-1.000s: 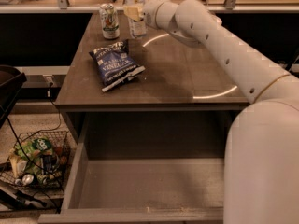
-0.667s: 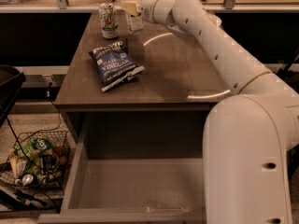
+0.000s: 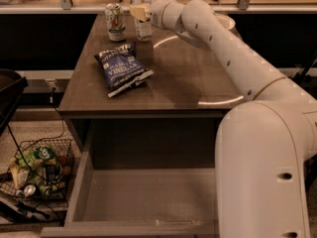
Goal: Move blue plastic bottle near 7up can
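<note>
We hold the blue plastic bottle clenched in the jaws of our gripper, just beside the 7up can on the tabletop; next, we think, a gentle release.

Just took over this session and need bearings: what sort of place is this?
Probably an office snack area: a counter with bottle, can and chip bag, an open drawer, a basket of snacks. The gripper is at the bottle.
</note>
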Available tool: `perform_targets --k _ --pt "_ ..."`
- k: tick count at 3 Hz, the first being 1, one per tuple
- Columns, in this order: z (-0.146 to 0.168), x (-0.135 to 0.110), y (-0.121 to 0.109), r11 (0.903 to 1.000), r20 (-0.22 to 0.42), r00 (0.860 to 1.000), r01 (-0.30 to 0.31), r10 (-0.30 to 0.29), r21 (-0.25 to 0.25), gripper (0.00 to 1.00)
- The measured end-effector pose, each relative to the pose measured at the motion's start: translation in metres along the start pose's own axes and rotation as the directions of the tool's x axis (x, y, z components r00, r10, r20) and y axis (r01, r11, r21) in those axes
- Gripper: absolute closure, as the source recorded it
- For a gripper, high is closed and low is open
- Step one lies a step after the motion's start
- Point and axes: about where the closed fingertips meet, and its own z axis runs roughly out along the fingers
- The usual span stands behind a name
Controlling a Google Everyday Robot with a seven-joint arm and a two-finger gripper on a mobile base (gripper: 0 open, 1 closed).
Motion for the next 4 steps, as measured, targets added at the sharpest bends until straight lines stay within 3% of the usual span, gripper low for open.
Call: perform_targets --k 1,2,4 --pt "-0.0024 0.0119 -0.0029 0.9997 -0.014 1.000 -0.021 0.021 0.013 1.00" --pt "-0.0004 0.0128 -0.0005 0.9997 -0.014 1.000 -0.022 0.022 0.009 0.84" --pt "0.0036 0.0142 0.0042 0.9997 -0.016 1.000 -0.024 0.024 0.002 0.38"
